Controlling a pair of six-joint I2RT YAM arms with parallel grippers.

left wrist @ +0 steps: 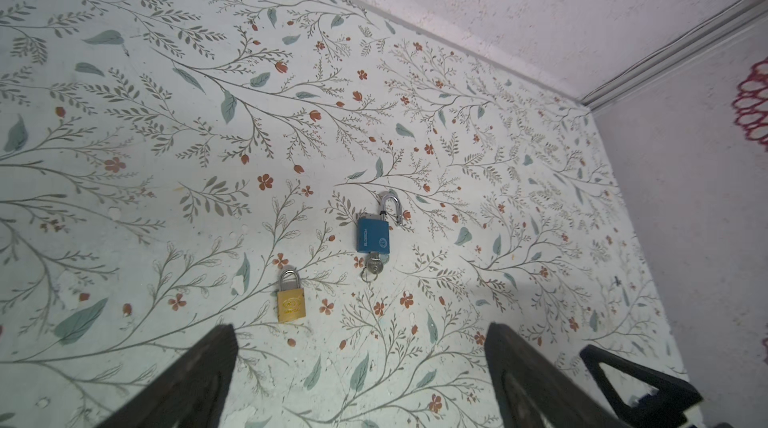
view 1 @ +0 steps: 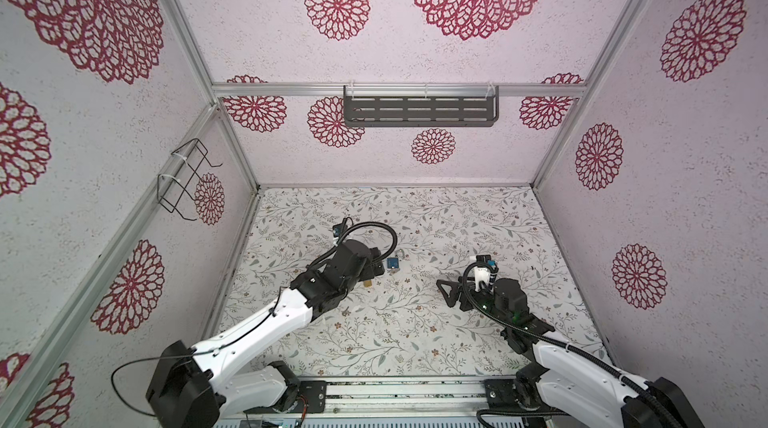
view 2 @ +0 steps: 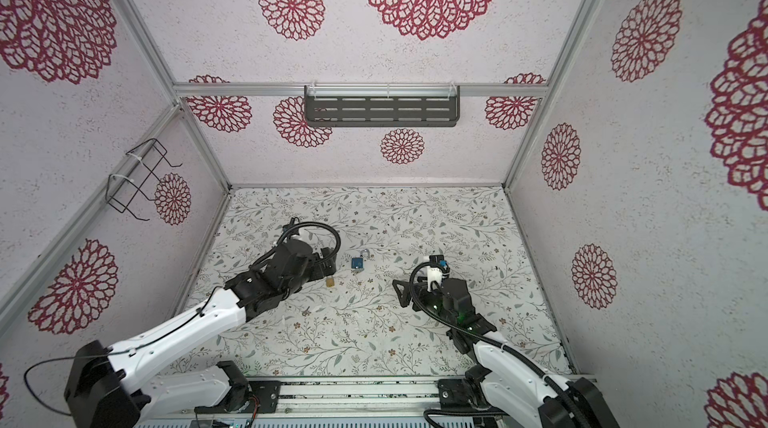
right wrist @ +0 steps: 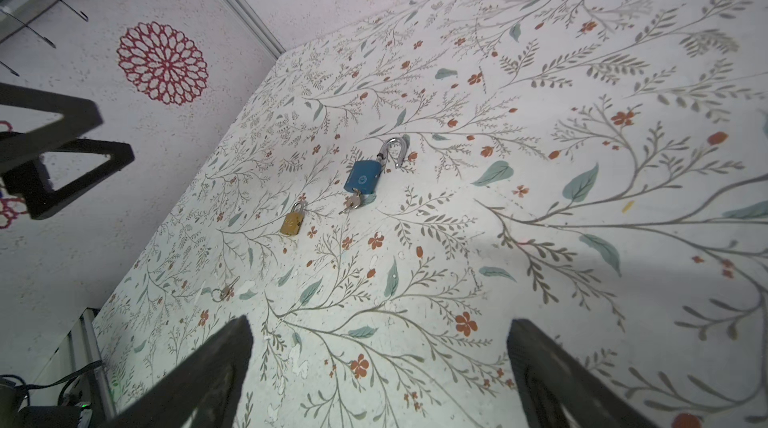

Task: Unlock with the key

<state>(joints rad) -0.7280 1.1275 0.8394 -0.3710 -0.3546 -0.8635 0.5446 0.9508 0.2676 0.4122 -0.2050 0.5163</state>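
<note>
A blue padlock [left wrist: 372, 237] lies flat on the floral table with its silver shackle swung open. A silver key [left wrist: 372, 268] sticks in the padlock's keyhole. In both top views the blue padlock [view 1: 392, 264] [view 2: 357, 263] rests just right of my left gripper [view 1: 379, 262]. In the left wrist view my left gripper [left wrist: 360, 328] is open and holds nothing, a short way back from the padlock. My right gripper [right wrist: 381, 321] is open and holds nothing, and the blue padlock [right wrist: 363, 179] and key [right wrist: 353, 201] lie a short way to its left. It hovers to the padlock's right [view 1: 444, 293].
A small gold padlock [left wrist: 291, 302] [right wrist: 292, 222] lies shut beside the blue one, near my left gripper [view 1: 368, 283]. A second loose key [right wrist: 226, 292] lies nearer the front rail. A dark slotted shelf [view 1: 419, 111] and a wire rack [view 1: 183, 180] hang on the walls.
</note>
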